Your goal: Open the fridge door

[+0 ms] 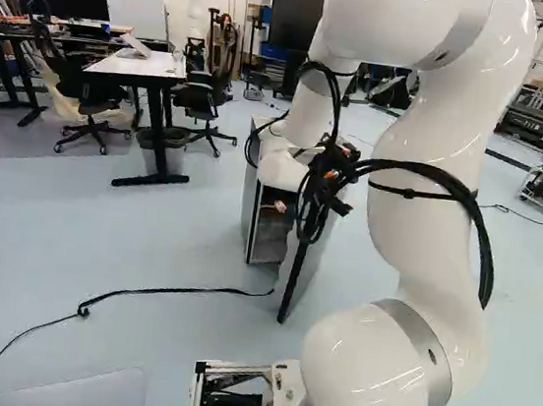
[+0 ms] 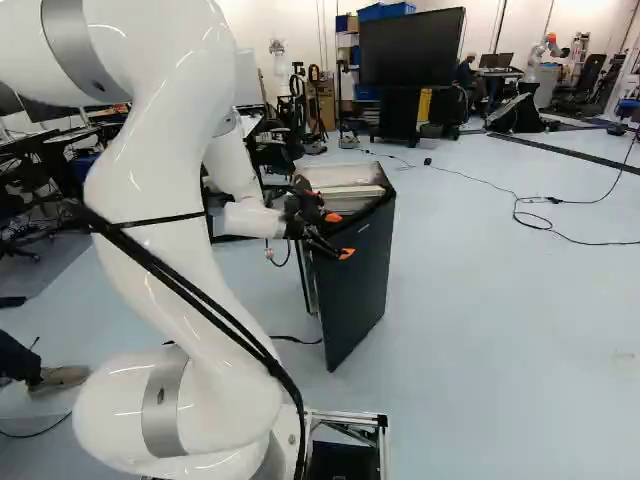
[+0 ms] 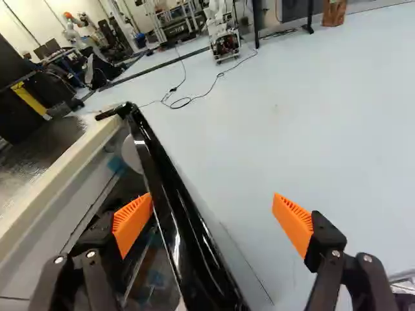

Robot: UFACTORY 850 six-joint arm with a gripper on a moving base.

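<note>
I have the fridge [image 2: 335,176] ahead of my arm [image 1: 433,223], close past its base, with its door [image 2: 356,285] already standing ajar. In the right base view, the door is a flat, dark, upright panel; behind it the body shows a pale, boxy top. The left base view lets me see into a dark compartment through the gap.

My gripper [image 2: 340,235] is at the upper part of the door, its two fingers spread wide. In the wrist view, the door's glossy black edge, long and narrow with bright reflections along it, runs between them. One ribbed, wedge-shaped orange pad [image 3: 131,223] sits on the fridge-body side, right beside that edge; I can't tell whether it touches. The other finger is well apart from the door on its outer side, over the smooth, pale blue floor [image 3: 337,123].

The arm's casing is smooth, rounded and white, with black cables [image 1: 424,170] strapped round it. A thin dark cord [image 1: 181,292] trails over the floor left of the fridge in the left base view.
</note>
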